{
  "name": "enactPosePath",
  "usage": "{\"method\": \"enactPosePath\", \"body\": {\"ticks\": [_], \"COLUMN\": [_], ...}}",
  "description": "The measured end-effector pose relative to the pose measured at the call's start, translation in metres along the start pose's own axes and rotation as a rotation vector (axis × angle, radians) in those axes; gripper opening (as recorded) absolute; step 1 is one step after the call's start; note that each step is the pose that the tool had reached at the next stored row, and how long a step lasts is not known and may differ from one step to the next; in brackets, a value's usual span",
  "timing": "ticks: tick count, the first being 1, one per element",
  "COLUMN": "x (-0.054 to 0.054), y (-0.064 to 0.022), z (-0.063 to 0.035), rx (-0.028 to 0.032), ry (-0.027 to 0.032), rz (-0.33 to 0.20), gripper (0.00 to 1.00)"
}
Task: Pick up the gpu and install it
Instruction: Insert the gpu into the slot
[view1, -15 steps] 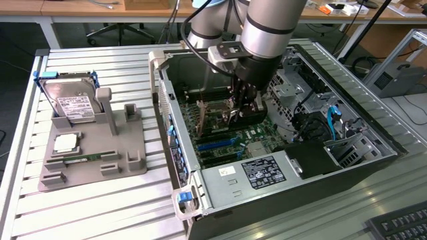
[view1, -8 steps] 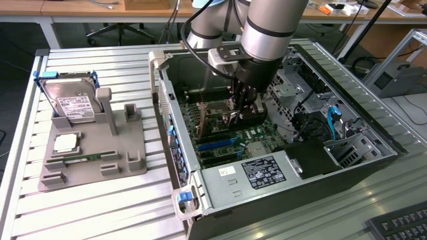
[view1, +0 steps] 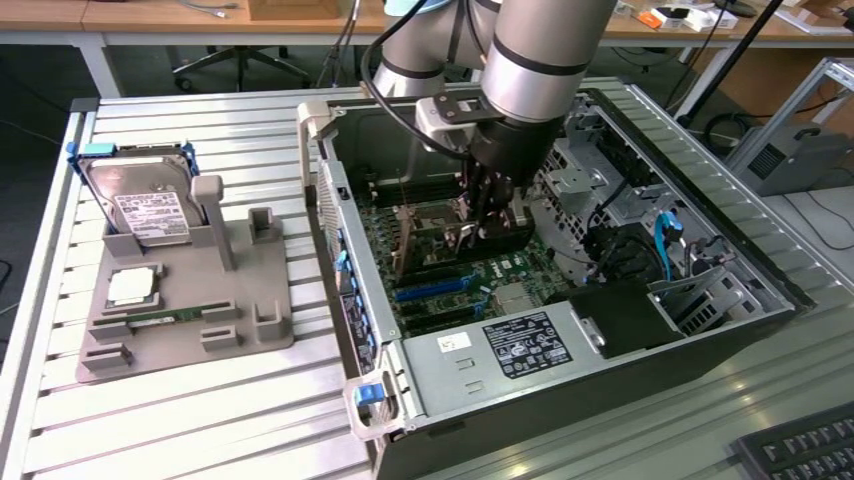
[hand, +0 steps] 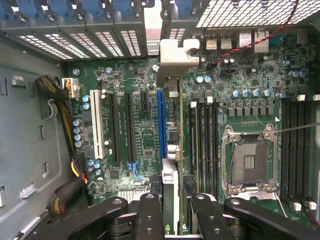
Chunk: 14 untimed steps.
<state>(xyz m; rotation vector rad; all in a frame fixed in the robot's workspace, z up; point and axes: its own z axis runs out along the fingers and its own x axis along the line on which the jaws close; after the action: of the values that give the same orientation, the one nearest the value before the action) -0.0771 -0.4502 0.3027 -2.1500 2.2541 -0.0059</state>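
My gripper (view1: 481, 228) has reached down into the open computer case (view1: 350, 300) and is shut on the gpu (view1: 430, 238), which it holds upright on its edge over the motherboard (view1: 514, 272). In the wrist view the gpu (hand: 171, 150) appears edge-on between my fingers (hand: 150, 215), and the gripper (hand: 175, 212) clamps its near end. Its silver end bracket (hand: 173, 54) sits by the rear slot openings of the case. The card runs along the long blue slot (hand: 161, 125), just beside it. I cannot tell whether its edge touches a slot.
Outside the case, towards the exterior view's left, a grey fixture (view1: 247, 315) carries a silver hard drive (view1: 147, 205), a processor (view1: 131, 287) and a RAM stick (view1: 160, 318). An empty processor socket (hand: 248, 157), memory slots and cable bundles (hand: 65, 115) lie around the card. A keyboard (view1: 801, 450) lies at the front right.
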Motion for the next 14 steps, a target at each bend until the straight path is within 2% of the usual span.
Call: {"method": "enactPosePath", "body": {"ticks": [14], "x": [0.0024], "y": [0.0003], "z": [0.0016], "rx": [0.0001], "ry": [0.0], "rz": [0.0], "gripper": [0.27]}}
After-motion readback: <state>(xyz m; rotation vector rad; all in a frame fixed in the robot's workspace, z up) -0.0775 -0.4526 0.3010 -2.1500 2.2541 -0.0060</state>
